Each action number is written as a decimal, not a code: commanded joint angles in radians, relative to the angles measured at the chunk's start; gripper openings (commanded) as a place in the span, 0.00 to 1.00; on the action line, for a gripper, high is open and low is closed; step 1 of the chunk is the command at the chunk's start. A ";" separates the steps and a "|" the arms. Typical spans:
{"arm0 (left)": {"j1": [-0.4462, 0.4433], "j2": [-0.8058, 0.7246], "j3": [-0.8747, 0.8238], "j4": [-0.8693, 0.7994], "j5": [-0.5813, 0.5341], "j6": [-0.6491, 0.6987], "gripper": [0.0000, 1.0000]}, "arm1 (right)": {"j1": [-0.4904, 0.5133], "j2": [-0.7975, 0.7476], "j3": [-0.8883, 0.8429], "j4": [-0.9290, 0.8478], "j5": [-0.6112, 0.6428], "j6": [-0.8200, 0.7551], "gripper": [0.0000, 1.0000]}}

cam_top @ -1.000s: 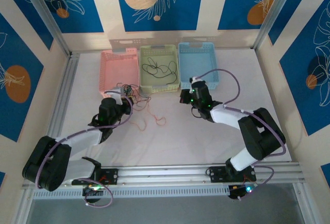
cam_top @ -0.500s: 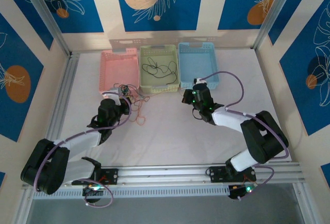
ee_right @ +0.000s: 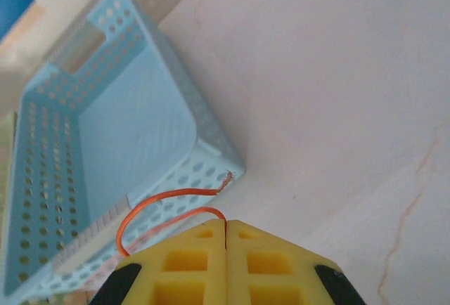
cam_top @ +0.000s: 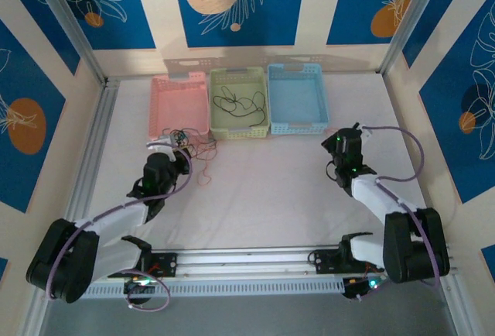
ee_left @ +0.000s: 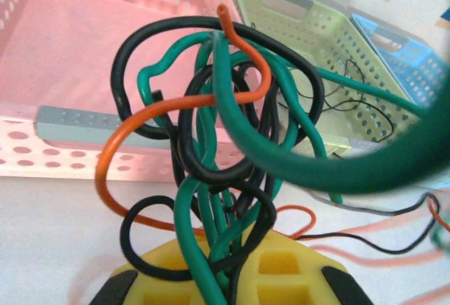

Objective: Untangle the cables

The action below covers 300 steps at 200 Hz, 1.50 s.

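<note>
The left gripper (cam_top: 178,145) sits toward the far left of the table (cam_top: 271,197), just in front of the near wall of the pink basket (cam_top: 157,100). Its jaws are pressed together on a clump of cables (cam_top: 186,136). In the left wrist view, green, black and orange strands rise from between the yellow pads (ee_left: 281,266) in tangled loops. A few loose orange strands (cam_top: 206,169) trail from the clump onto the table. The right gripper (cam_top: 337,144) is on the table's right side, near the blue basket's (cam_top: 297,127) near right corner. It is fully closed, pinching a thin orange cable (ee_right: 169,195) that arcs out from between its pads. A black cable (cam_top: 240,104) lies inside the green basket (cam_top: 240,132).
</note>
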 commanded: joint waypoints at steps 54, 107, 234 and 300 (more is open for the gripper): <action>0.021 0.009 0.003 0.026 0.022 -0.005 0.00 | 0.178 0.111 0.145 -0.089 0.024 -0.090 0.39; 0.021 0.021 0.008 0.032 0.046 0.002 0.00 | 0.350 0.135 0.203 0.024 -0.076 -0.315 0.55; 0.021 0.035 0.016 0.036 0.067 0.003 0.00 | 0.654 0.600 0.511 -0.043 -0.587 -0.963 0.53; 0.021 0.038 0.018 0.036 0.070 0.006 0.00 | 0.629 0.719 0.595 0.015 -0.659 -1.114 0.54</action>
